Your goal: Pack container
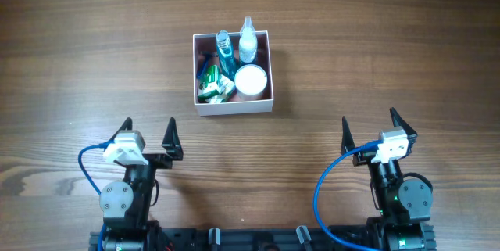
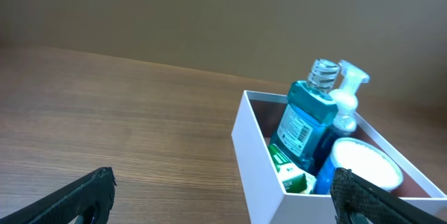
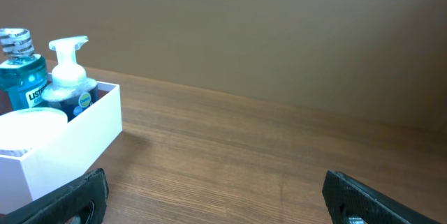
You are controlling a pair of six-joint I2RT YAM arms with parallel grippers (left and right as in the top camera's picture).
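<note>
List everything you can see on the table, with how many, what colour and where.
square shallow white cardboard box: one, white walls, dusty-pink inside, mid-table
teal plastic mouthwash bottle: one, teal, box's far side
clear pump bottle: one, white pump top, beside the mouthwash
round white-lidded jar: one, white, box's near right corner
green-and-white packet: one, box's near left corner
brown wooden table: one, brown, under everything
left gripper: one, black, open, near edge, empty
right gripper: one, black, open, near edge, empty

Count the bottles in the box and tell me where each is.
2. The teal mouthwash bottle is at the container's far side, left of centre; the white pump bottle is just right of it. More could be hidden underneath.
</note>
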